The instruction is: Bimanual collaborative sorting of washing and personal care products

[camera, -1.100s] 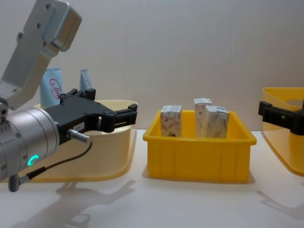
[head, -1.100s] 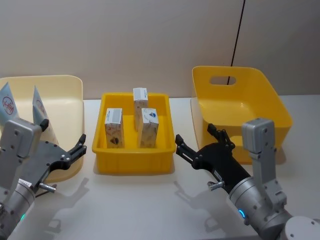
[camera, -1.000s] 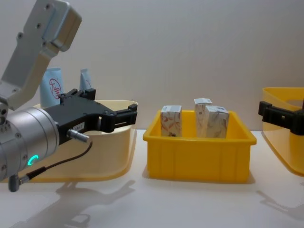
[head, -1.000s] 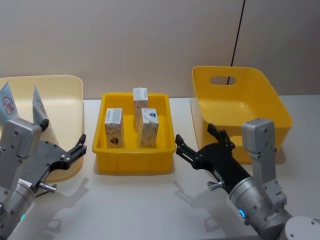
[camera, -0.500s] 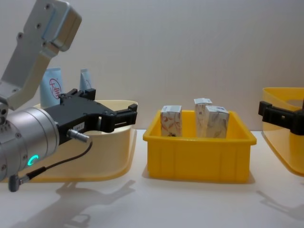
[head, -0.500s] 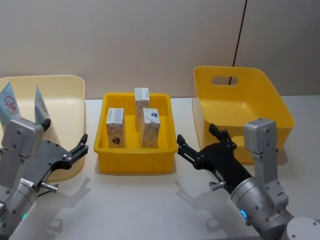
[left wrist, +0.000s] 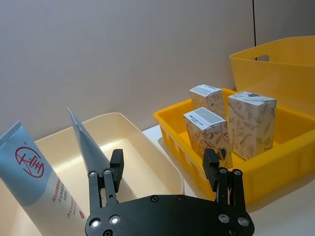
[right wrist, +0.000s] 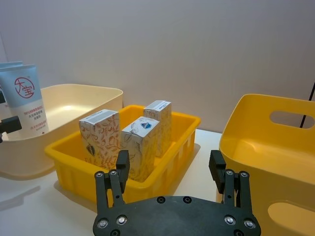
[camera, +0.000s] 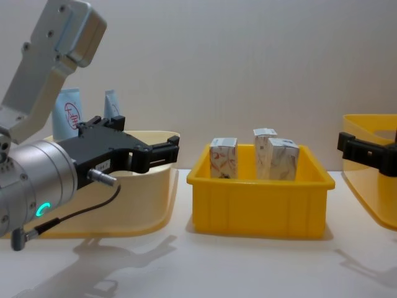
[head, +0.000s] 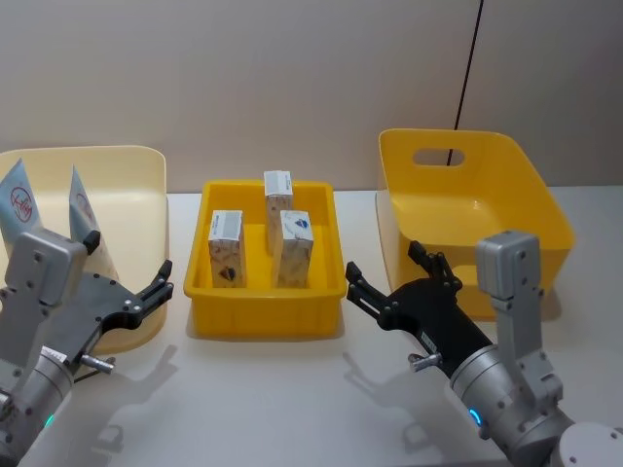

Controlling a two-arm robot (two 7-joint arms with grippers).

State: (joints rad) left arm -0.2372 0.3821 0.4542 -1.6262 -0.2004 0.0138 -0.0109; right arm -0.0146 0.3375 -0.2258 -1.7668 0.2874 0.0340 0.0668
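- Washing and personal care products (head: 295,251) stand in two of the three bins on the white table (head: 292,399), which is the largest thing in the head view.
- The deep yellow bin (head: 545,209) with a handle slot sits at 3 o'clock from the middle tray.
- The cream bin (head: 136,195) sits at 9 o'clock from that tray, just beside it.
- The shallow yellow tray (head: 263,321) lies between the two bins.
- The left gripper (left wrist: 163,160) hangs at 8 o'clock from the tray, over the near corner of the cream bin. Its jaws are released, spread wide and grasp nothing.
- The right gripper (right wrist: 169,158) hangs at 4 o'clock from the tray, in front of the deep bin. Its jaws are likewise released and empty.
- Two light-blue squeeze tubes (head: 19,199) (head: 83,206) stand crimped end up toward 9 o'clock in the cream bin, and the red circled logo shows on one.
- Three marbled cartons stand upright in the tray: one (head: 278,195) at 12 o'clock by the far wall, one (head: 226,251) at 8 o'clock, and one near the middle toward 4 o'clock.
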